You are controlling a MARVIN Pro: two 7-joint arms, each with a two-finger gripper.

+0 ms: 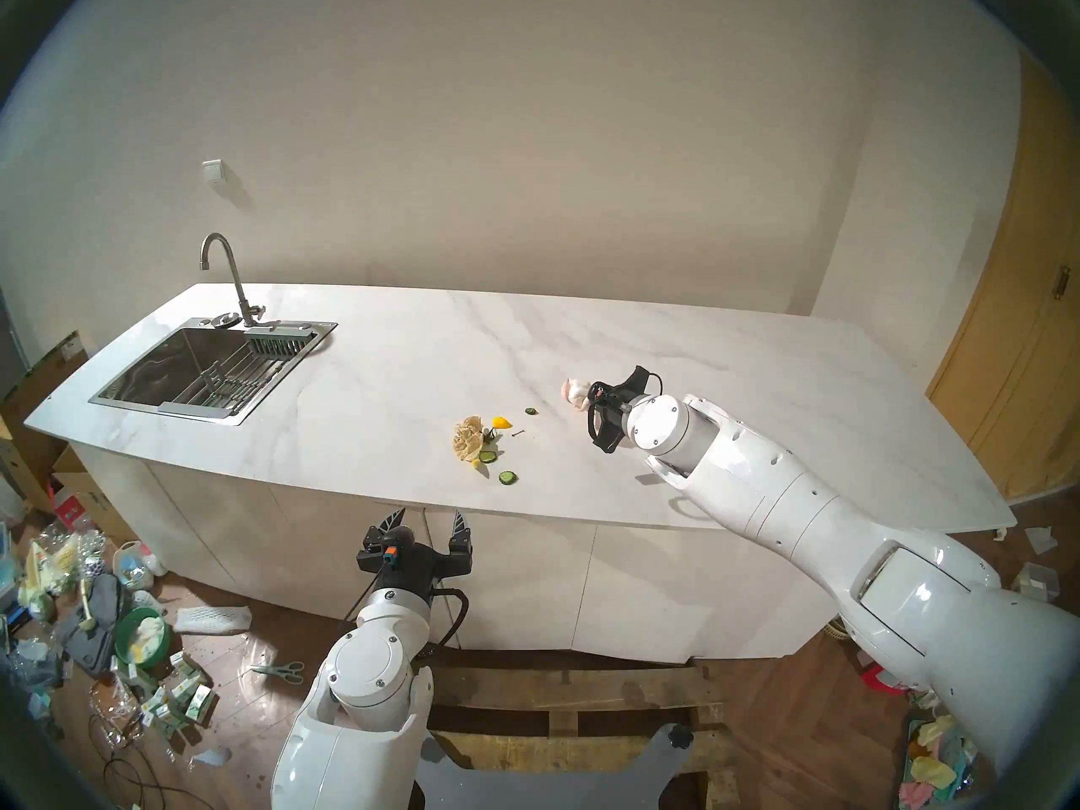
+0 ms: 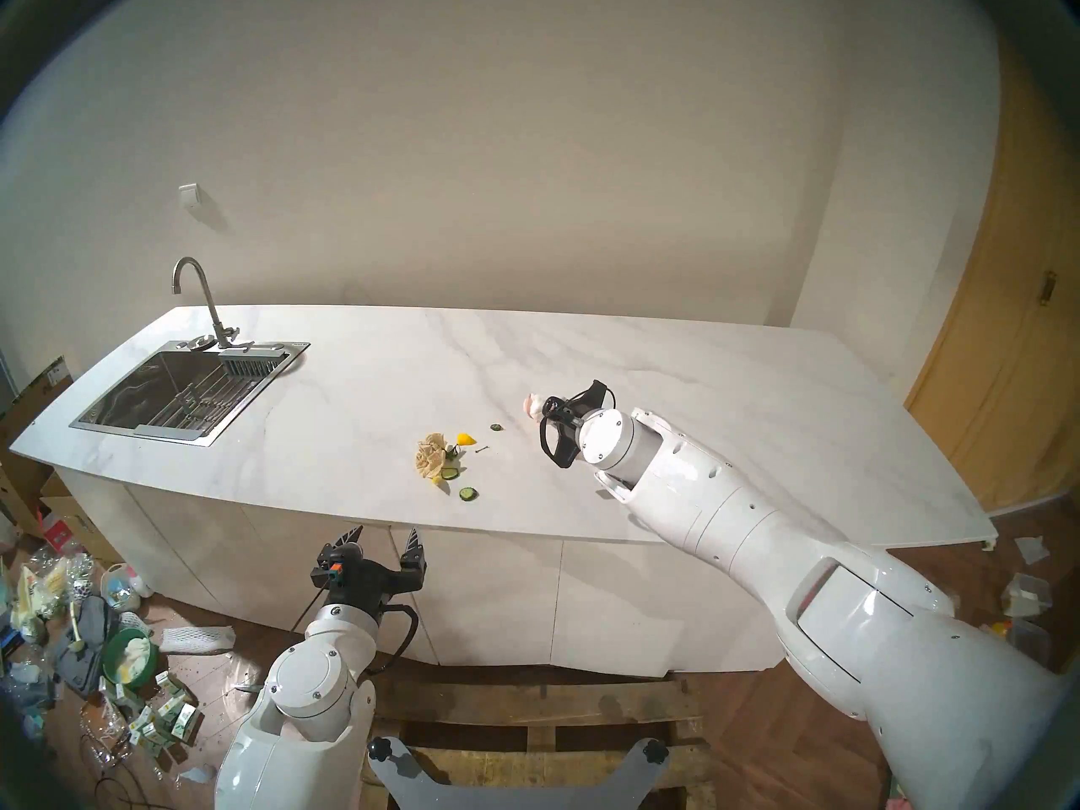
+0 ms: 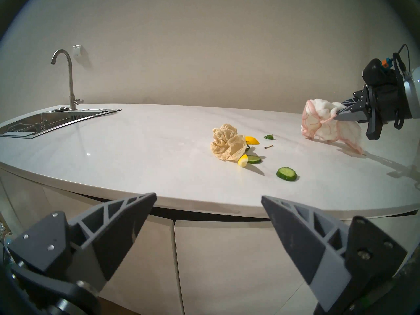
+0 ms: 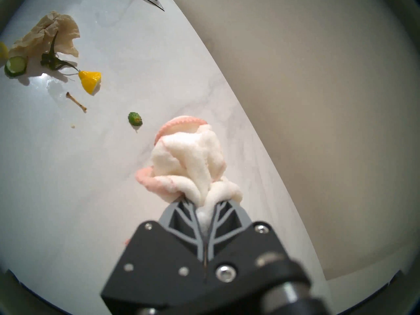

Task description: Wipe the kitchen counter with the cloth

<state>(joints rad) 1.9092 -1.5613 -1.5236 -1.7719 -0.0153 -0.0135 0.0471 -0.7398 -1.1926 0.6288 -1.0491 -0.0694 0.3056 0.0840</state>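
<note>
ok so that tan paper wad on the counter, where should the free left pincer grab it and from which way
Take the paper wad across its raised, crumpled upper folds, coming straight down from above. It lies loose in a rumpled heap on the counter, so the folds give something to pinch. Lemon wedges and a cucumber slice crowd its right side, so a sideways approach would likely knock them. The left pincer is open, just in front of the counter's front edge.

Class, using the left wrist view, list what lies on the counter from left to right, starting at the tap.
Tap → tan paper wad → lemon wedges and cucumber slices → cloth → right gripper, whose jaws are shut on the cloth.
</note>
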